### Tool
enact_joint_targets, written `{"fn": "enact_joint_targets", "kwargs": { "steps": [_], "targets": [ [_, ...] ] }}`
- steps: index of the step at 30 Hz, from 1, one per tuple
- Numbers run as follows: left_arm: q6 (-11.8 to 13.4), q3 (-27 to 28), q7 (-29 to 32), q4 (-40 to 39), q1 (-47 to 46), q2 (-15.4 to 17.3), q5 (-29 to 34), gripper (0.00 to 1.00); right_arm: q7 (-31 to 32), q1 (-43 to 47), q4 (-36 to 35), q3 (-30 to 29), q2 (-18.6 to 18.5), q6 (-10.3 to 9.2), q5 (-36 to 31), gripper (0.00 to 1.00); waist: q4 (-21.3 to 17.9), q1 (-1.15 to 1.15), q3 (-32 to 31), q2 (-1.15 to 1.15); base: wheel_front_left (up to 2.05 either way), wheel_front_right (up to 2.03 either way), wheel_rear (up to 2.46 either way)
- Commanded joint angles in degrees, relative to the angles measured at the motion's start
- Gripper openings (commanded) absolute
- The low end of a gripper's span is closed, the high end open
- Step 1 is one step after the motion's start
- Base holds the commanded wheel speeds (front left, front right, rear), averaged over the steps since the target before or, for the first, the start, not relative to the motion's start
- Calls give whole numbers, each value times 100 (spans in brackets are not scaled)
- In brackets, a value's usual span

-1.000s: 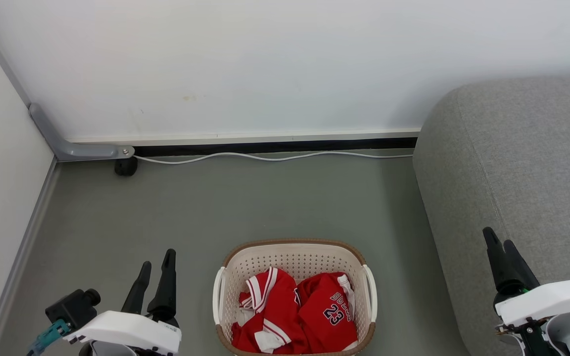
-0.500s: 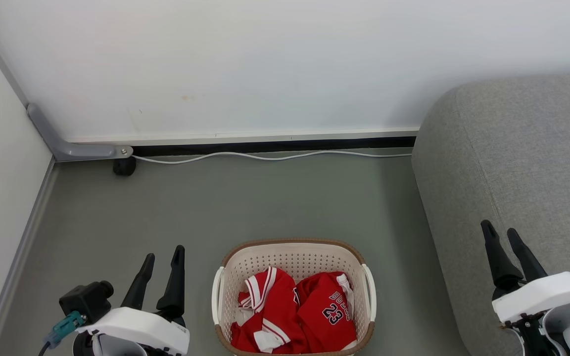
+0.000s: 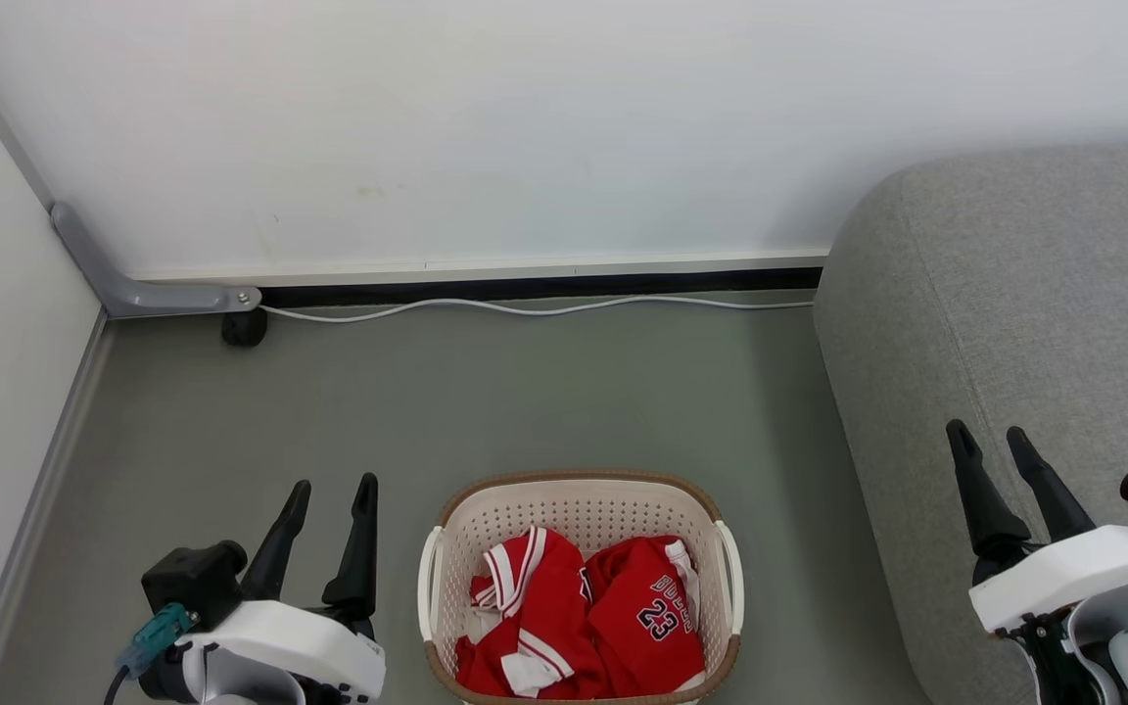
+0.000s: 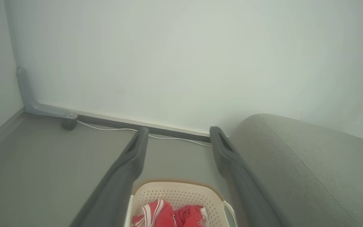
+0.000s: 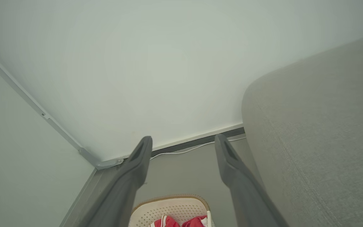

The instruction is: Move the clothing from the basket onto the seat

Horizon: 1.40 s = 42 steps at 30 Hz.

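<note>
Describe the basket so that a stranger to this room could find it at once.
Start at the large grey sofa on the right; on the floor just left of it stands the basket. It is cream, perforated, brown-rimmed, and holds the red clothing.

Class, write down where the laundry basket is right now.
In the head view, the laundry basket stands on the floor at bottom centre, between the left gripper and right gripper, left of the grey sofa.
</note>
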Motion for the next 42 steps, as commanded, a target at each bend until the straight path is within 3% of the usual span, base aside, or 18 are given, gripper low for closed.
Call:
{"fn": "enact_joint_targets", "kwargs": {
  "steps": [1, 25, 42],
  "targets": [
    [-32, 92, -98, -138, -341, 91, 249, 100, -127, -237, -102, 111, -167, 37, -218, 100, -6, 0, 3, 0, 0, 0, 0],
    [45, -75, -501, -79, -479, 128, 1809, 100, -530, -461, -1, 499, -503, 42, -1360, 100, -51, 0, 32, 0, 0, 0, 0],
    [151, -3, -502, -5, -494, 128, 1770, 100, -530, -449, 39, 359, -475, 42, -1372, 100, -59, 0, 69, 0, 0, 0, 0]
  ]
}}
